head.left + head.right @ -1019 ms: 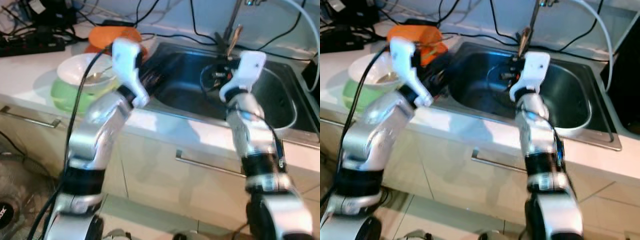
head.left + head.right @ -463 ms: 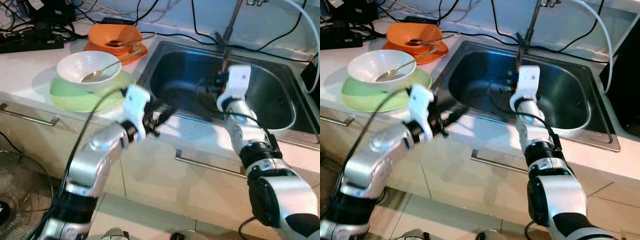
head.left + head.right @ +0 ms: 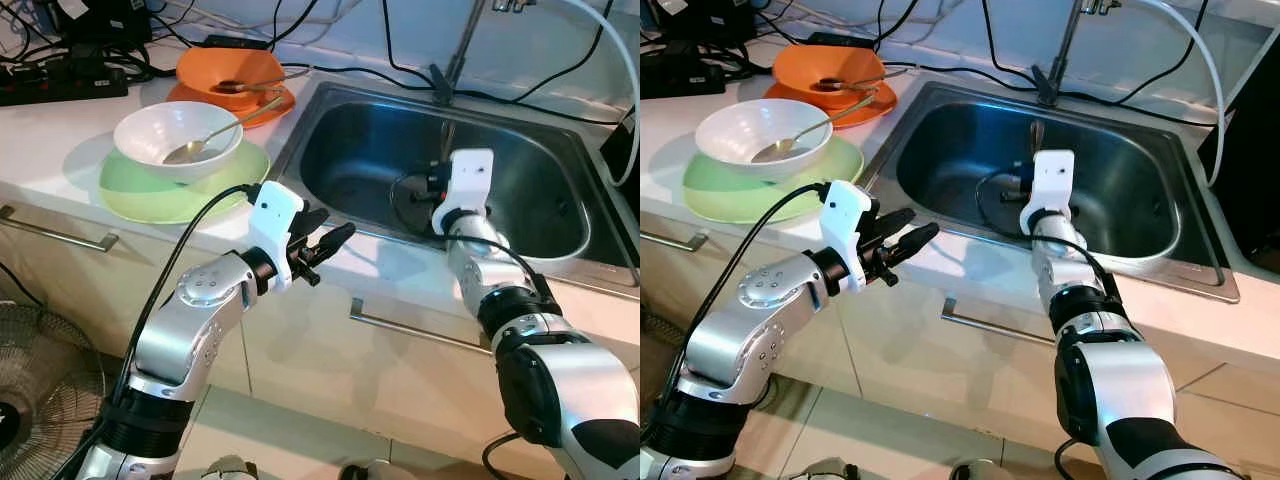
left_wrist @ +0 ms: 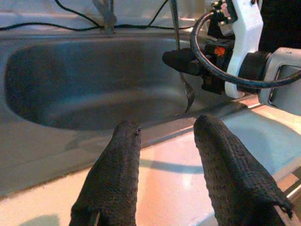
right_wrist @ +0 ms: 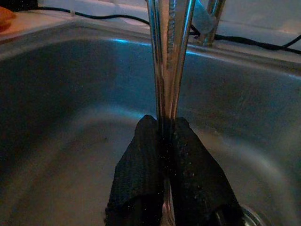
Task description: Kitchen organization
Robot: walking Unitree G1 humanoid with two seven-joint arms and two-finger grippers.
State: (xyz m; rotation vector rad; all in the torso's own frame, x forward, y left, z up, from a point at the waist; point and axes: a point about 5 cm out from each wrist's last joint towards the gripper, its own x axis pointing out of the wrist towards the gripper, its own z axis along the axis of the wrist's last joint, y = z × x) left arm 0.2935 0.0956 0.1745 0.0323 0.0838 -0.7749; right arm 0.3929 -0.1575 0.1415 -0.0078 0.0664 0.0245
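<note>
A steel sink (image 3: 560, 215) is set into a pale kitchen counter (image 3: 60, 150), seen from above by a two-armed robot standing at the cabinet front.

The right gripper (image 5: 162, 155) hangs over the sink basin, near its middle. Its two black fingers are pressed together on the handle of a metal utensil (image 5: 169, 56) — a thin, shiny piece, probably a spoon or fork, held upright so that it rises from the fingers toward the back of the sink. Its far end cannot be made out. The tap (image 3: 462, 45) stands at the back rim of the sink, just behind the utensil.

The left gripper (image 3: 902, 240) hovers at the front edge of the counter, just beside the sink's front left corner. Its fingers (image 4: 113, 183) are spread apart and hold nothing; they point across the front rim toward the right gripper.

To the left of the sink, on the counter, a white bowl (image 3: 175, 135) sits on a green plate (image 3: 140, 190), with a spoon (image 3: 215, 135) resting in the bowl. Behind these, near the sink's back left corner, an orange bowl (image 3: 230, 70) sits on an orange plate (image 3: 190, 97) — it too has a utensil lying in it. Black cables (image 3: 340, 70) trail along the counter behind the sink.
</note>
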